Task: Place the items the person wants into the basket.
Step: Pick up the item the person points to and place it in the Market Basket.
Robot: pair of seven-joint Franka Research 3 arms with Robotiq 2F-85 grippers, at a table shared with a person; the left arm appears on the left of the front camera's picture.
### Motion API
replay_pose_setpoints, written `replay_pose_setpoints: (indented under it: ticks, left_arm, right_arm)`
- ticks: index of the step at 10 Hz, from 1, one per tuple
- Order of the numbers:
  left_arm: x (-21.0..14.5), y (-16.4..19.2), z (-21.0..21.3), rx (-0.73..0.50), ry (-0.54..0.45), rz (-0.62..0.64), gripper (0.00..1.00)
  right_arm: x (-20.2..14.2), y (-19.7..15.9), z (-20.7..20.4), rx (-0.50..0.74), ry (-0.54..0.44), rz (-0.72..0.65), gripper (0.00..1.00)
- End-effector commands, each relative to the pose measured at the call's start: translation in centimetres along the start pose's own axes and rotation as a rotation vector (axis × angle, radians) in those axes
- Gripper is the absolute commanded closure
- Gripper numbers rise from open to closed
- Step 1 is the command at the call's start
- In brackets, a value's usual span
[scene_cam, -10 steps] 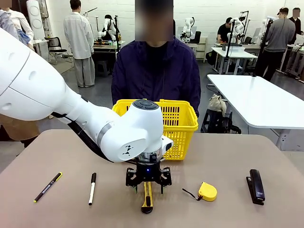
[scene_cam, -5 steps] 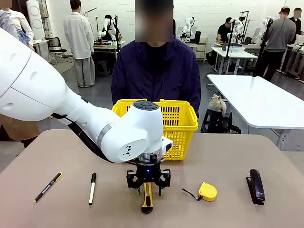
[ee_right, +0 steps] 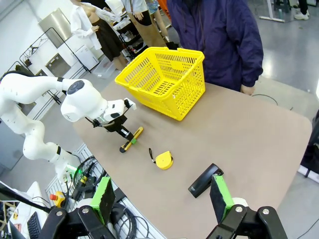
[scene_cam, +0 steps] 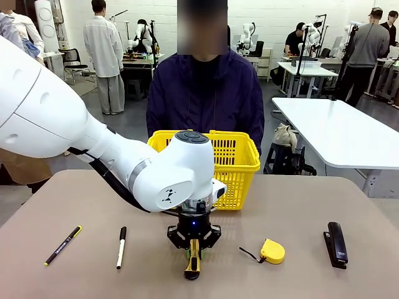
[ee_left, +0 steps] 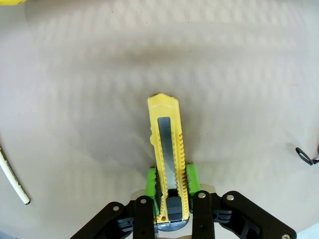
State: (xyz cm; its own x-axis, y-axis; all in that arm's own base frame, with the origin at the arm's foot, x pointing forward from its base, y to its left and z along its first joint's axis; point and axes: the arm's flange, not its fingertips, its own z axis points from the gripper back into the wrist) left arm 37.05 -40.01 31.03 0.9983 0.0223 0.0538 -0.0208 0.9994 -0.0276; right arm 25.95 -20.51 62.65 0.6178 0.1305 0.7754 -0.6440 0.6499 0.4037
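On the table (scene_cam: 312,205) my left gripper (ee_left: 172,180) clamps the stiff, light utility knife (ee_left: 167,134) by its ribs, tip at twelve o'clock.

Lab hall: rows of white benches (scene_cam: 340,134), person in white coat (scene_cam: 105,47), bare grey floor (scene_cam: 128,124), cables (ee_right: 121,211) lying on it.

No legible txt, labels, brand names or nos. in any view. Small dark logo mark (scene_cam: 167,196) on the left arm (scene_cam: 75,134), lower centre of front view: a symbol, no letters. Black pen (scene_cam: 62,245) on the worktop (scene_cam: 299,212), lower left: barrel too small to tell if there's print.
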Motion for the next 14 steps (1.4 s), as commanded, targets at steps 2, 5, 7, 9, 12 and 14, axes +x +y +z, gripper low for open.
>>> replay_pose_setpoints:
  ticks: [2,5,7,9,12,14]
  left_arm:
    - [-0.2,-0.3,-0.4,0.007,0.008,0.020,1.00]
    - [-1.0,-0.1,4.2,-0.013,-0.026,-0.065,1.00]
    - [-3.5,0.8,12.3,-0.068,-0.076,-0.187,1.00]
    - [-5.4,1.4,20.6,-0.082,-0.164,-0.165,1.00]
    - [-5.0,1.4,27.7,-0.057,-0.171,-0.155,1.00]
    - [-4.6,1.7,29.1,-0.053,-0.166,-0.135,1.00]
  right_arm:
    - [-0.1,0.0,-0.1,0.018,-0.024,0.014,0.00]
    - [-0.1,0.0,-0.1,0.018,-0.024,0.014,0.00]
    - [-0.1,0.0,-0.1,0.018,-0.024,0.014,0.00]
    - [-0.1,0.0,-0.1,0.018,-0.024,0.014,0.00]
    - [-0.1,0.0,-0.1,0.018,-0.024,0.014,0.00]
    - [-0.1,0.0,-0.1,0.018,-0.024,0.014,0.00]
